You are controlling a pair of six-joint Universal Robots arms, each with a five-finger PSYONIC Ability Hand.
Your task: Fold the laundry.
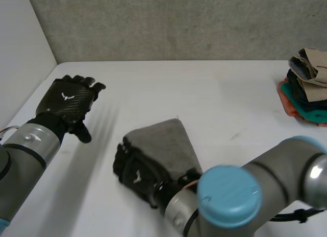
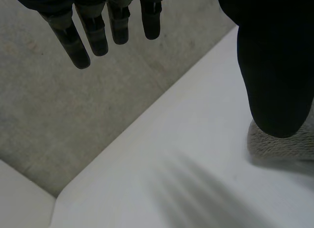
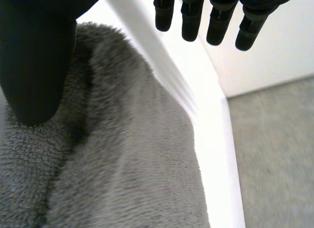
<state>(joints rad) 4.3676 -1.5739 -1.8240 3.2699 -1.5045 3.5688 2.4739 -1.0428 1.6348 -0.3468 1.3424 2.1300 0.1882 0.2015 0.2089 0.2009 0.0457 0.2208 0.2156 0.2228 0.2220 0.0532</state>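
A grey fleecy cloth [image 1: 166, 142] lies folded into a thick bundle in the middle of the white table [image 1: 204, 94]. My right hand [image 1: 135, 175] is over the cloth's near left end, open, its back facing up. In the right wrist view its fingers [image 3: 216, 21] are straight and reach past the edge of the cloth [image 3: 127, 159], with the thumb spread above the pile. My left hand [image 1: 69, 99] hovers open over bare table at the left, apart from the cloth. In the left wrist view its fingers [image 2: 93, 36] are straight, and a bit of the cloth [image 2: 279, 144] shows below the thumb.
A stack of folded clothes [image 1: 306, 86] in tan, dark green, teal and orange sits at the table's right edge. A grey wall runs along the back and a white panel stands at the left side.
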